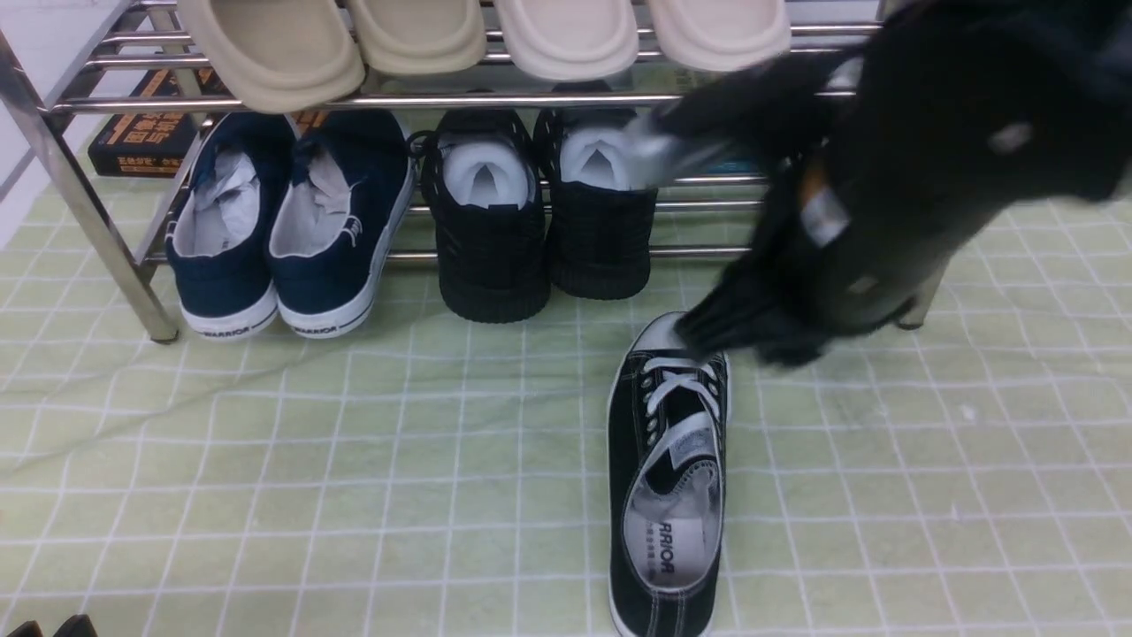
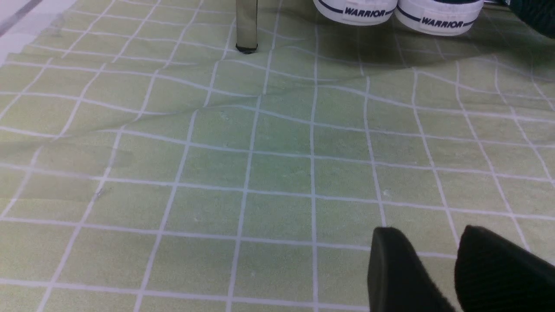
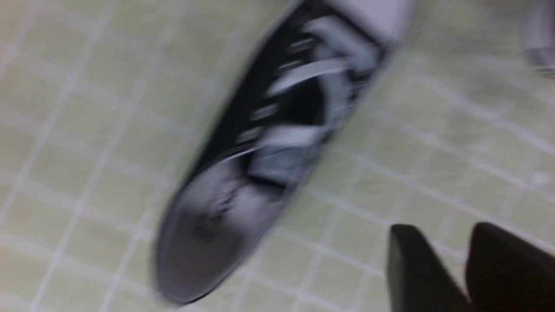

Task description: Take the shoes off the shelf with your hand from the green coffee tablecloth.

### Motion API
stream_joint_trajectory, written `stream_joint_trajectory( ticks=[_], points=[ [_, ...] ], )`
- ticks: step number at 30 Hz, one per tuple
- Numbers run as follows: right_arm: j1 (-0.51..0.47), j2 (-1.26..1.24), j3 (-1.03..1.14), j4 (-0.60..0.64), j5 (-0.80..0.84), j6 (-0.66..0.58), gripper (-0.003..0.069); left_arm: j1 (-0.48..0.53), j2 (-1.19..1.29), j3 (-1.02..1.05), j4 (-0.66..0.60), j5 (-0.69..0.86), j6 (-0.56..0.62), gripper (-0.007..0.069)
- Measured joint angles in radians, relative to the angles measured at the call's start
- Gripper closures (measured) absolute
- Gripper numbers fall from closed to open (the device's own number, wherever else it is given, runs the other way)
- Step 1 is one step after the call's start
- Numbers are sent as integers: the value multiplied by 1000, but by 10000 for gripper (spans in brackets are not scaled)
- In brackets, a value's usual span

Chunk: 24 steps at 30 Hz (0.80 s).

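Black canvas low-top sneaker (image 1: 668,478) is what we see lying upright on the green coffee tablecloth (image 1: 354,495), in front of the silver metal shoe rack (image 1: 531,101) and a little right of its middle. Its white toe cap points away from us toward the rack and its heel toward us, cut off by the front view's lower edge; the long axis runs almost straight out from our side. On the insole we read "RRIOR" beside small Chinese characters; the tongue label is too small to read.

Above and right of the toe, our right hand (image 1: 831,203) is blurred, its silver thumb piece and dark fingers apart, with nothing we can make out between them. Of our left hand (image 2: 416,273) we see only two dark fingertips over the cloth, held partly open.

Farther out, the lower tier bears navy slip-ons (image 1: 332,221) with "WARRIOR" on their white heel edges and, to their right, black textured sneakers (image 1: 495,239), both pairs heels toward us. Beige clogs (image 1: 566,35) rest on the upper tier. Behind the navy pair's left side lies a dark book (image 1: 141,141) with orange Chinese lettering, "图像" and "与机" among it.
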State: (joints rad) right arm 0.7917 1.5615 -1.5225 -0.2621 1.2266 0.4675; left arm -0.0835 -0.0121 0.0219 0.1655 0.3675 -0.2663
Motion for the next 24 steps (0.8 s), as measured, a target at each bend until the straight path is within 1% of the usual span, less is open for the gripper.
stream_joint_trajectory(
  ticks=[1, 2, 3, 4, 5, 6, 7, 10, 12, 13, 15, 16, 18, 19, 21, 22, 23, 24],
  points=[
    [-38, -9, -1, -8, 3, 5, 559, 0, 0, 0, 0, 0, 0, 383],
    [-65, -10, -1, -8, 3, 8, 603, 0, 0, 0, 0, 0, 0, 383],
    [-100, -5, -1, -7, -6, 12, 645, 0, 0, 0, 1, 0, 0, 383],
    [-135, 1, -1, -3, -21, 13, 662, 0, 0, 0, 1, 0, 0, 383],
    [-169, 11, -1, 2, -49, 13, 671, 0, 0, 0, 1, 0, 0, 383],
    [-175, 13, -1, 4, -62, 14, 671, 0, 0, 0, 1, 0, 0, 383],
    [-218, 31, -1, 13, -114, 14, 671, 0, 0, 0, 1, 0, 0, 383],
    [-292, 76, -1, 27, -222, 10, 653, 0, 0, 0, 1, 0, 0, 383],
    [-329, 106, -1, 27, -280, -2, 622, 0, 0, 0, 1, 0, 0, 383],
    [-335, 112, -1, 27, -286, -4, 617, 0, 0, 0, 1, 0, 0, 383],
    [-366, 152, -1, 27, -351, -12, 543, 0, 0, 0, 1, 0, 0, 383],
    [-366, 152, -1, 27, -356, -12, 537, 0, 0, 0, 1, 0, 0, 383],
    [-381, 196, -1, 27, -422, -13, 437, 0, 0, 0, 1, 0, 0, 383],
    [-381, 207, -1, 27, -445, -13, 416, 0, 0, 0, 1, 0, 0, 383],
    [-382, 232, -1, 22, -503, -13, 347, 0, 0, 0, 1, 0, 0, 383],
    [-382, 237, -1, 20, -509, -13, 342, 0, 0, 0, 1, 0, 0, 383],
    [-382, 255, -1, 9, -554, -13, 307, 0, 0, 0, 1, 0, 0, 383],
    [-382, 266, -1, -3, -582, -13, 293, 0, 0, 0, 1, 0, 0, 383]
  ],
)
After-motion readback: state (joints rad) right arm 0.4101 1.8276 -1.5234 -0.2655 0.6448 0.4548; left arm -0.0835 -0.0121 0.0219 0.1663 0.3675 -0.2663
